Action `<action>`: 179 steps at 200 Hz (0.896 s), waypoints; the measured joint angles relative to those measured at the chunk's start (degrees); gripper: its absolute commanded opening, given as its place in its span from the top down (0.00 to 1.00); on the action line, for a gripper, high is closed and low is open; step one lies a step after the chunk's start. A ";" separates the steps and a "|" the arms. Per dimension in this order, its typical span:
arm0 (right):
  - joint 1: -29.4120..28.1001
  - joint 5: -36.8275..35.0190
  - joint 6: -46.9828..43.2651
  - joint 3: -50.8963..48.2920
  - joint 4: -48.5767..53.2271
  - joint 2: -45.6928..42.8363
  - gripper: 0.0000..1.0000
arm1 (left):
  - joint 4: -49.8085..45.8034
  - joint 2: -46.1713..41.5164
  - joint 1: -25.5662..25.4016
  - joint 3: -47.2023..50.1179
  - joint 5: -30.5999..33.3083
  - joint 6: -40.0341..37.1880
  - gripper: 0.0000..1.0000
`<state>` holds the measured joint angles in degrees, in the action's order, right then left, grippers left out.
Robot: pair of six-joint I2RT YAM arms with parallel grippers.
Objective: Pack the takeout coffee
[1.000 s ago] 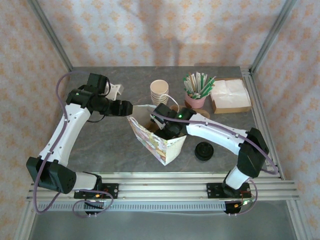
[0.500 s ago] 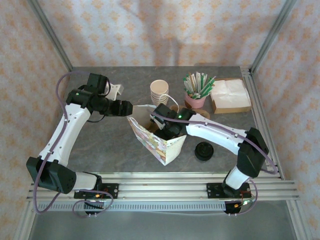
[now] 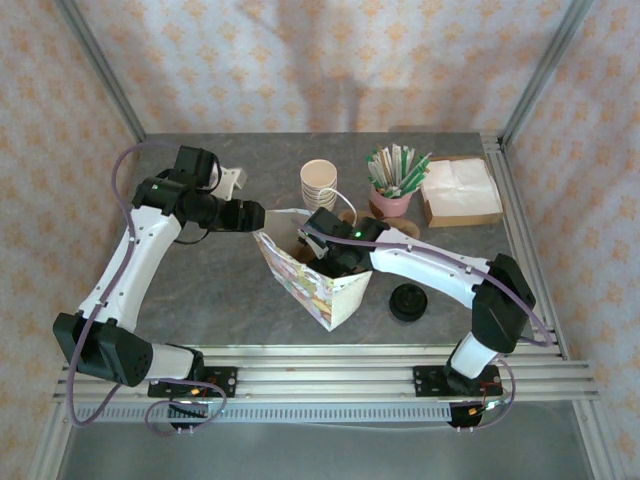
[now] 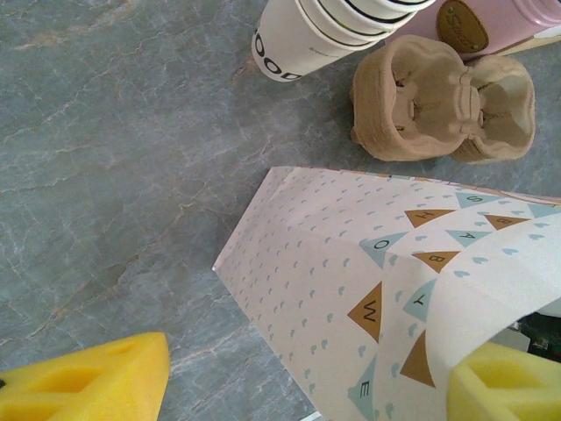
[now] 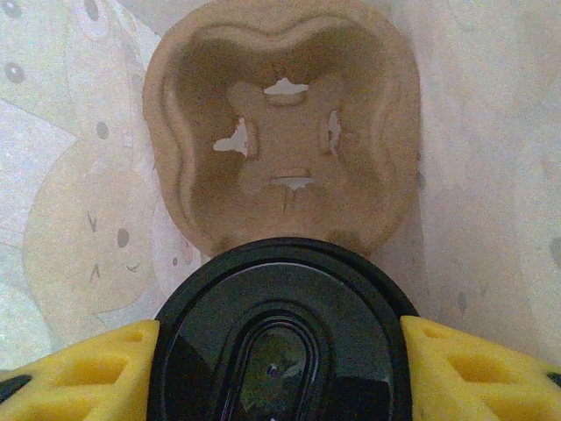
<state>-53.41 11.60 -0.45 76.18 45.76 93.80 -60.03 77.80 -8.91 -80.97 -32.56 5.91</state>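
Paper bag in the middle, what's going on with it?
The right gripper is down inside the open paper bag, holding the takeout coffee by its black lid, beside an empty pocket of a pulp cup carrier. The left gripper sits at the bag's rim, jaws open. The cup is not in that pocket yet.

- Coffee (image 5: 279,333): the cup is hidden under its lid, and the lid's part nearest the right gripper (image 5: 279,377) runs off the bottom edge.
- That gripper's fingers (image 5: 79,373) are cut off at both bottom corners.
- From above, its fingertips are hidden inside the bag (image 3: 315,290).
- Ahead of the left gripper (image 4: 307,386), the cups (image 4: 324,31) are cut by the top edge.
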 measured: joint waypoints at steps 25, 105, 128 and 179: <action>0.00 0.04 0.02 1.03 1.68 0.02 0.56 | 0.00 0.00 0.00 0.00 -0.02 0.00 0.31; 0.00 -0.24 0.66 5.55 9.97 1.40 0.40 | -0.35 0.00 -1.36 -0.35 -0.24 0.02 0.30; 0.00 -0.44 0.70 6.05 11.15 1.40 0.38 | -0.39 0.00 -1.60 -0.74 -0.20 0.04 0.30; 0.00 -0.87 1.16 6.34 11.96 1.40 0.31 | -0.35 -0.02 -1.62 -1.18 -0.22 0.20 0.30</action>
<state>-53.41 10.72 0.71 82.52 57.71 95.20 -60.38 77.78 -10.52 -82.15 -32.77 6.11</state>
